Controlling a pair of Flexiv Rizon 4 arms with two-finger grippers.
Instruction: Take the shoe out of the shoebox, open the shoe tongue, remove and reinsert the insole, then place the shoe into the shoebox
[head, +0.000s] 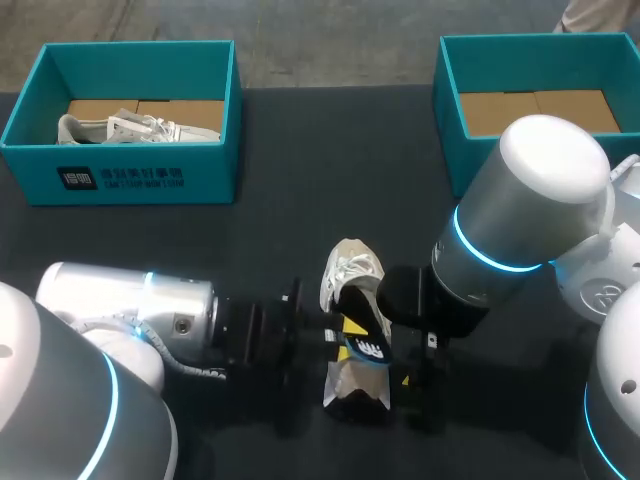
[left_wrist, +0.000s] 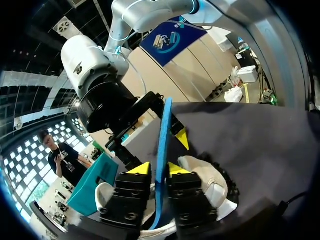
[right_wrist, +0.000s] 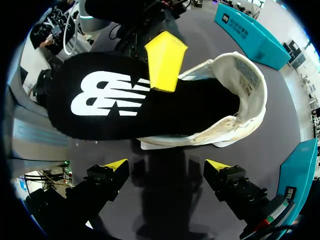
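The dark table (head: 300, 170) is bearing two teal boxes along its far side, the left shoebox (head: 200, 175) holding a second shoe (head: 120, 128) and the right shoebox (head: 448, 120) showing only cardboard. The left arm (head: 130, 315) and right arm (head: 520, 220) are meeting over the near middle, where the white shoe (head: 352, 268) is lying between them. The black insole (right_wrist: 125, 100) is sticking partly out of its opening. The left gripper (left_wrist: 158, 168) is pinching the insole between both fingers, while the right gripper (right_wrist: 166, 165) is hanging near the shoe, fingers spread wide and gripping nothing.
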